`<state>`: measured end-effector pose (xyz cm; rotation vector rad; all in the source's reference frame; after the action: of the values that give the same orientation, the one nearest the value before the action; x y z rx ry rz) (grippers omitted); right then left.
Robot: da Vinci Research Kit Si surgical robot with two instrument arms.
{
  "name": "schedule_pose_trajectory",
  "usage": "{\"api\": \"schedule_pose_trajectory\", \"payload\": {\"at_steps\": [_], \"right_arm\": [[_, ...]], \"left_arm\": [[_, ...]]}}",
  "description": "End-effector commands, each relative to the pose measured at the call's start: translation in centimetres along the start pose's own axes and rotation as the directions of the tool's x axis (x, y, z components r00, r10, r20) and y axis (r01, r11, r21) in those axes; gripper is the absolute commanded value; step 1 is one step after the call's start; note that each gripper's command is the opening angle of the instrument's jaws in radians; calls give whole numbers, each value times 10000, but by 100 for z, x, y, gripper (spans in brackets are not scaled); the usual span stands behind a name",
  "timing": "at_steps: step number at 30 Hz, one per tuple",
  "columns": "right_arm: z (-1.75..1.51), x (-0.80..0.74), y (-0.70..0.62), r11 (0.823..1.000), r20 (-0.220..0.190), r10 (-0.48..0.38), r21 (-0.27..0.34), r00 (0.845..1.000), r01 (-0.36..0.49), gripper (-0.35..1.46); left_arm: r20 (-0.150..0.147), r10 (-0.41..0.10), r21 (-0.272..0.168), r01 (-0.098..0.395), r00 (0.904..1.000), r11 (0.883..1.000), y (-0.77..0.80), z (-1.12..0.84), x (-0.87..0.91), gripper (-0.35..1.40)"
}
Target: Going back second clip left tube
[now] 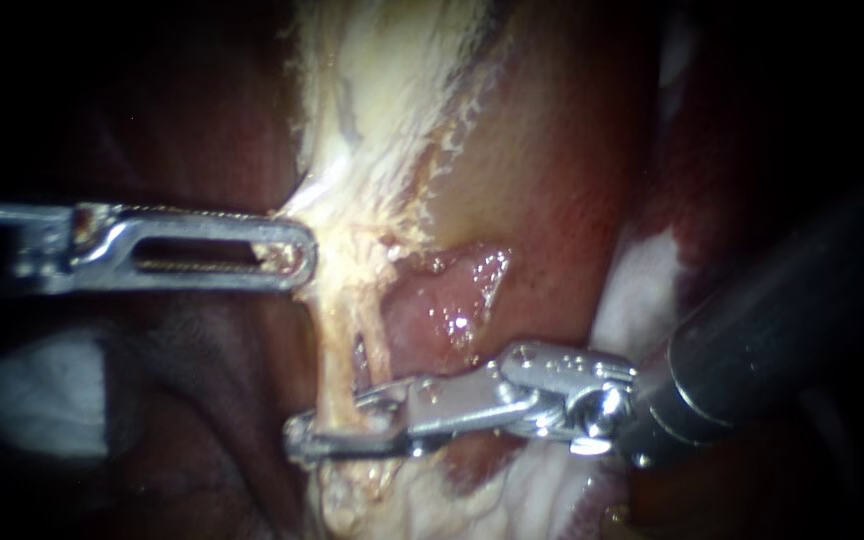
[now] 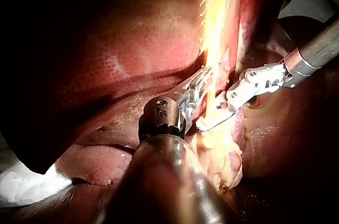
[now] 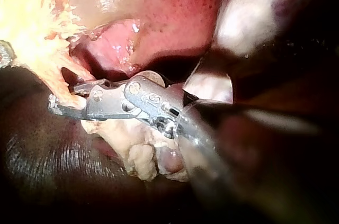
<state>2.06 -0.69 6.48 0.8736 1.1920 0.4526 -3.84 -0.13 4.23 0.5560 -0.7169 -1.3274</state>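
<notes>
Endoscope: slotted silver left instrument (image 1: 292, 255), jaws closed on pale yellow fatty tissue strand (image 1: 377, 160) at their tips. Hinged silver right instrument (image 1: 330, 430), jaws parted, pale cream left tube (image 1: 333, 345) lying between them; clip not distinguishable.

Left wrist: right instrument (image 2: 217, 118) just beyond left jaws, tube crossing its gap.

Right wrist: gap between right jaws plain, tube near tips.

Step judged: backing off left tube. Next move calls for straight pull-back along shaft with jaws apart, no snagging tube.

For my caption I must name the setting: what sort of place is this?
Probably a surgical practice bench: the left instrument and right instrument work at a pale tube beside the liver, which has white cloth under its edge, seemingly outside a body.
</notes>
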Motion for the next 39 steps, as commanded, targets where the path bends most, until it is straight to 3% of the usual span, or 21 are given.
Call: {"api": "schedule_pose_trajectory", "payload": {"at_steps": [1, 5, 7, 9, 11, 14, 21, 29, 39], "right_arm": [[0, 1, -1, 10000, -6, -5, 2, 10000, 5, -35], [2, 0, -5, 9998, 72, -27, 190, 10000, 26, -35], [5, 1, -8, 9997, 59, 27, 257, 10000, -28, 2], [11, 6, -9, 9981, -207, -543, 289, 9983, 549, 49], [16, 9, -11, 9954, -578, -881, 332, 9944, 901, 56], [22, 13, -10, 9867, -911, -1564, 290, 9835, 1596, 60], [29, 14, 7, 9497, -1052, -3132, -275, 9438, 3121, 60], [24, 10, 22, 9414, -1180, -3373, -443, 9340, 3344, 60], [8, 5, 12, 9410, -1205, -3383, -363, 9333, 3364, 60]], "left_arm": [[-4, 1, 13, -1, 10000, 10000, 0, 0, 0, -35], [-4, 1, 13, -1, 10000, 10000, 0, 0, 0, -35], [-5, 2, 14, -2, 10000, 10000, 0, 0, 0, -35], [-5, 1, 13, -1, 10000, 10000, 0, 0, 0, -35], [-3, 0, 12, 0, 10000, 10000, 0, 0, 0, -35], [-1, -1, 10, 1, 10000, 10000, 0, 0, 0, -35], [5, -7, 2, 7, 10000, 10000, -2, 0, 1, -35], [6, -8, 1, 8, 10000, 10000, -3, 0, 1, -35], [2, -3, 5, 3, 10000, 10000, -2, -2, 2, -35]]}}
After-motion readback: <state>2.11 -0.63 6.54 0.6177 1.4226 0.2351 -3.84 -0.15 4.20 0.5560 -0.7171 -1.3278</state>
